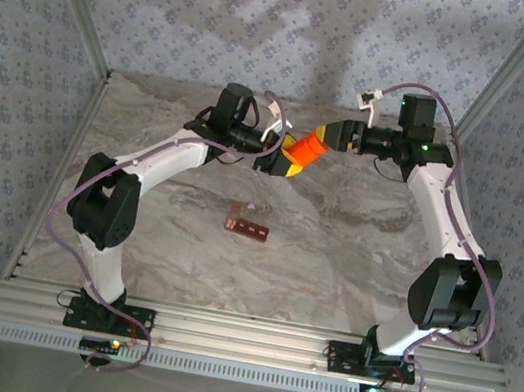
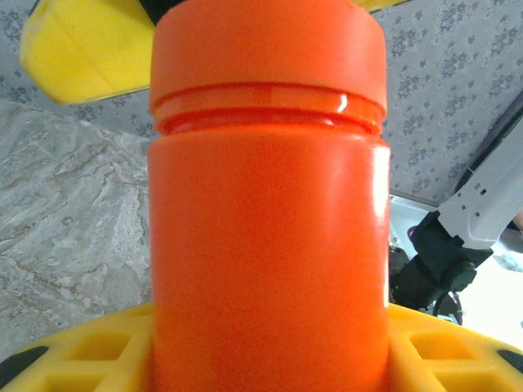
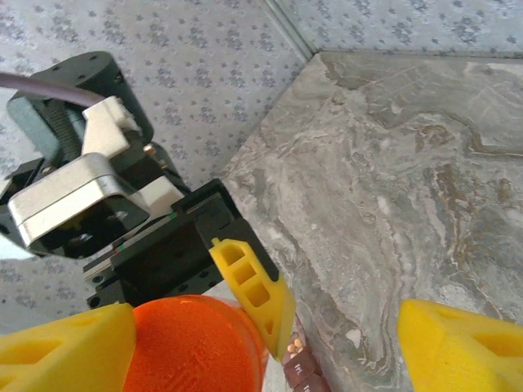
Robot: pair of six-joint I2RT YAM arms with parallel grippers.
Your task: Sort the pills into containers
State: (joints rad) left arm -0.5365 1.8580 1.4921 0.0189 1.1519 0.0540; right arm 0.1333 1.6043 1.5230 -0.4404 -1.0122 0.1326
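Observation:
An orange bottle with its cap on is held in the air over the back of the table. My left gripper is shut on its body, with yellow fingers on either side. My right gripper stands open at the cap end, and its fingers sit apart with the cap beside the left one. The dark red-brown containers lie on the table below. In the right wrist view, the containers show small pale pills in one open compartment.
The marble table is walled by patterned panels at the left, back and right. A metal rail runs along the near edge, where both arm bases are bolted.

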